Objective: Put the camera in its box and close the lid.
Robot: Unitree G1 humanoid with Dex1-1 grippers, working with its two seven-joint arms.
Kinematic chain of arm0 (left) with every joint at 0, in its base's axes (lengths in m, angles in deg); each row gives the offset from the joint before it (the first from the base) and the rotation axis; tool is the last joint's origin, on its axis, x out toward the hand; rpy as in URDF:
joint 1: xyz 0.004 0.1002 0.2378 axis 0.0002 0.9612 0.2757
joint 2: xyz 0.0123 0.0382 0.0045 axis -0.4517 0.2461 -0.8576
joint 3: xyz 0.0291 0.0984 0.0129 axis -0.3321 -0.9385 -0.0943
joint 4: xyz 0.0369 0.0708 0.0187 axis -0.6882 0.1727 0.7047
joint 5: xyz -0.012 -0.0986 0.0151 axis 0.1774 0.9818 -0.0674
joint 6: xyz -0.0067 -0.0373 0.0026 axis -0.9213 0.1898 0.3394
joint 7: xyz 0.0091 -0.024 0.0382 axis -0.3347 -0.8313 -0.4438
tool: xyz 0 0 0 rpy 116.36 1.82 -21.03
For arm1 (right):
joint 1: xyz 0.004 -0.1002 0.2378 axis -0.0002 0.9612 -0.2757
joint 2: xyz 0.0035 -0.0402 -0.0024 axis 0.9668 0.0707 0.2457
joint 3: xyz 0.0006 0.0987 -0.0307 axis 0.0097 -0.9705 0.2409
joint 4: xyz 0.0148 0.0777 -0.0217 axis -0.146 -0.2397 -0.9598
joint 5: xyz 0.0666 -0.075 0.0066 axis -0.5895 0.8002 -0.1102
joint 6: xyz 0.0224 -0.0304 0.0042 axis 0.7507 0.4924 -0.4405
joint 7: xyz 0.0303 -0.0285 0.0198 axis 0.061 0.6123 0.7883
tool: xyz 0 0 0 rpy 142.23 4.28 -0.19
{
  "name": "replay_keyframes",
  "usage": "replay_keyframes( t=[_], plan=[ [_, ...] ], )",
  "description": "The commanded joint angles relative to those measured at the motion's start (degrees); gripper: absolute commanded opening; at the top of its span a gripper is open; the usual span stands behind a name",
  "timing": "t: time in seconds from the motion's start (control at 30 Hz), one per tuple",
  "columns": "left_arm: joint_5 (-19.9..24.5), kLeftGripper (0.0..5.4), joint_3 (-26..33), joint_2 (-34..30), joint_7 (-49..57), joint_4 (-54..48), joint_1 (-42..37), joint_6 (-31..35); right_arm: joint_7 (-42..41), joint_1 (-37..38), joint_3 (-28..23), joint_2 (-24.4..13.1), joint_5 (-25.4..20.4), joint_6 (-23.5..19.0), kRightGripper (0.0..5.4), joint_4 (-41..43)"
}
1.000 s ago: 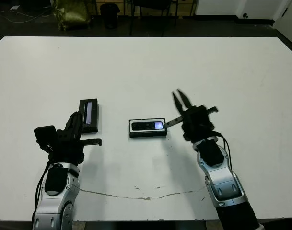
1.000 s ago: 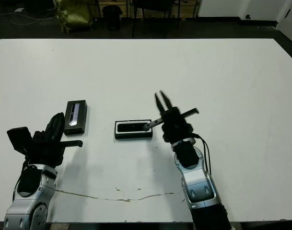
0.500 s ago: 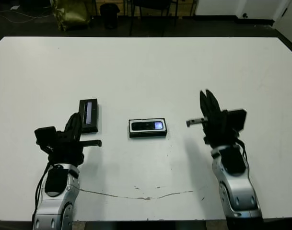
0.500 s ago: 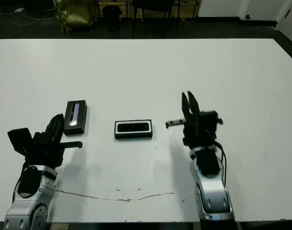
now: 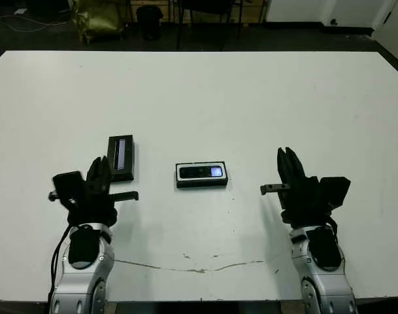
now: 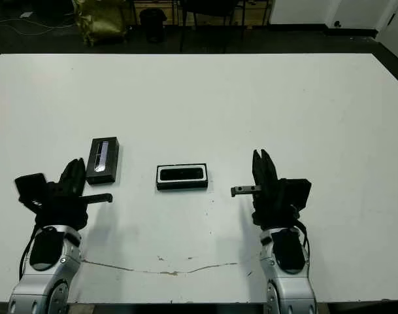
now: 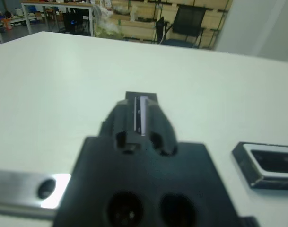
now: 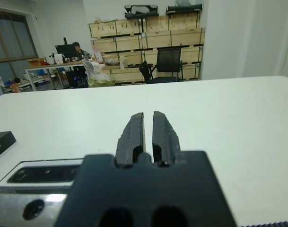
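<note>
While both arms sit low at the near edge of the white table [image 5: 251, 85], the task's things lie out in the open between and ahead of them. The box [image 5: 201, 174] rests flat near the middle of the table, long side across, with the camera [image 5: 200, 172] lying inside its white lining, the small bluish square at the end toward the robot's right. The lid [image 5: 121, 157] lies apart from the box, off to the robot's left, flat on the table with its pale strip facing up and running away from the robot. Nothing covers the box and nothing stands between it and the lid.

The left gripper [image 5: 99, 173] hovers just short of the lid's near end; in its wrist view the fingers [image 7: 155, 125] look drawn close together with the lid seen just past their tips, and they hold nothing. The right gripper [image 5: 289, 162] is well to the right of the box, its fingers [image 8: 133, 135] nearly together with only a thin slit between them, empty. A thin dark crack line [image 5: 199, 267] runs across the tabletop near the robot. Beyond the table are a chair [image 8: 166, 64], stacked crates [image 8: 148, 38] and a seated person [image 8: 77, 49].

Compared with a second ago, the right gripper has pulled back from the box's right end, where it then reached, and has moved right and toward the robot. The left gripper has shifted only slightly.
</note>
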State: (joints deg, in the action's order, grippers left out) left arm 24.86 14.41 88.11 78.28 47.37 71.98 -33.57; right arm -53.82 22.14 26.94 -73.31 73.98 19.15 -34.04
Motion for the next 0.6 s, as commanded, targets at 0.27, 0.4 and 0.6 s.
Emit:
replay_keyframes(
  t=[0.27, 0.4, 0.6],
  plan=[
    [-3.2, 3.26, -4.0, -5.8, -5.1, -4.1, -2.3, 12.6, 1.2, 0.4, 1.2, 0.6, 0.2, -2.7, 0.0, 1.0],
    [-4.0, 4.25, -5.1, -5.9, -5.5, -3.8, -4.7, 15.7, 1.7, 0.2, 1.7, 0.8, 0.5, -3.3, 0.0, 1.1],
    [-3.5, 5.38, -5.4, -4.8, -5.6, -1.8, -7.8, 17.2, 0.7, 0.1, 1.6, 0.9, -0.5, -3.6, 0.0, 1.1]
  ],
)
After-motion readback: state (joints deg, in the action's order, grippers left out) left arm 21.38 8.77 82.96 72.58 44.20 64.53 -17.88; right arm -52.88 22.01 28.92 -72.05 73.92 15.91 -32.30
